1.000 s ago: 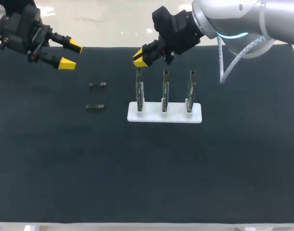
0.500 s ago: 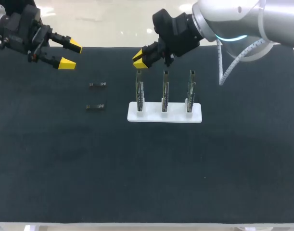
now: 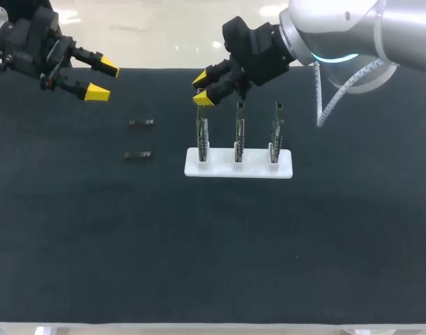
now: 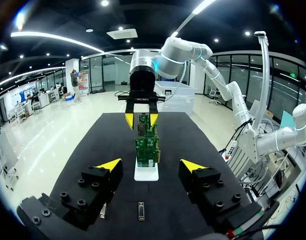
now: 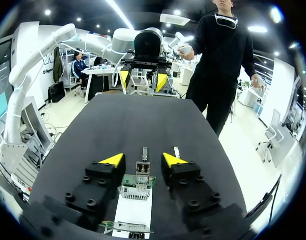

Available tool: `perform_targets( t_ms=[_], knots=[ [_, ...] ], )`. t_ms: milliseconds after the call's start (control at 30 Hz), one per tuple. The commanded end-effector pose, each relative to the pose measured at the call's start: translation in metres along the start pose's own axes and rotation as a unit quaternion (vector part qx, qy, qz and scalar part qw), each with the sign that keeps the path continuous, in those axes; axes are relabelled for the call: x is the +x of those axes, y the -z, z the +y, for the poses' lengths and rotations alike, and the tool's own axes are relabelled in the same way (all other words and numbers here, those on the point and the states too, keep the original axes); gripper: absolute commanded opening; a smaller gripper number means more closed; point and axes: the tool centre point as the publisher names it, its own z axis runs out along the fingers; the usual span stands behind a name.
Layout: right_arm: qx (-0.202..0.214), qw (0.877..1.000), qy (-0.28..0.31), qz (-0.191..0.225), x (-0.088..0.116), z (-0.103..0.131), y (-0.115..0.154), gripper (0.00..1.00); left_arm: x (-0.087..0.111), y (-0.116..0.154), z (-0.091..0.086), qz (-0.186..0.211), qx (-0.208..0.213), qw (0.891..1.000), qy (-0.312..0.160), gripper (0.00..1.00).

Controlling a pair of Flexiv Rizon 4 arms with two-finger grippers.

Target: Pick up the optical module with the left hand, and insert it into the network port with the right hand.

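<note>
Two optical modules, far module and near module, are laid flat beside the white stand. Only the left claw is spread wide: left gripper held at the far corner, right gripper over the end board.

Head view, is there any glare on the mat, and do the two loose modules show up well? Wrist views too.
Head view: even light, no glare on the mat; the two dark modules barely stand out, while the white base is bright. Left wrist view: one module under the gripper looks paler. Right wrist view: both read lighter against the mat.
</note>
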Motion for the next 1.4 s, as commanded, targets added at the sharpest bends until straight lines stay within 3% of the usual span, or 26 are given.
perform_targets(
  t_ms=[33, 133, 167, 200, 233, 900, 1400],
  knots=[
    [0.003, 1.0, -0.002, 0.003, -0.002, 0.002, 0.001, 1.0, 0.0, 0.0, 0.001, 0.002, 0.0, 1.0, 0.001, 1.0],
    [0.003, 1.0, -0.006, 0.009, -0.007, 0.003, 0.005, 0.97, 0.0, 0.0, 0.001, 0.002, 0.0, 1.0, 0.001, 1.0],
    [0.004, 1.0, -0.008, 0.011, -0.008, 0.003, 0.006, 0.6, 0.0, 0.0, 0.001, 0.002, 0.0, 1.0, 0.001, 1.0],
    [0.005, 1.0, -0.009, 0.014, -0.009, 0.003, 0.007, 0.36, 0.0, 0.0, 0.001, 0.002, 0.0, 1.0, 0.001, 1.0],
    [0.005, 1.0, -0.01, 0.017, -0.01, 0.003, 0.008, 0.0, 0.0, 0.0, 0.001, 0.002, 0.0, 1.0, 0.001, 1.0],
    [0.004, 0.999, -0.008, 0.035, -0.015, 0.003, 0.013, 0.0, 0.0, 0.0, 0.001, 0.002, 0.0, 1.0, 0.001, 1.0],
    [0.008, 0.999, -0.001, 0.033, -0.005, 0.0, 0.002, 0.0, 0.0, 0.0, 0.001, 0.002, 0.0, 1.0, 0.001, 1.0]
  ],
)
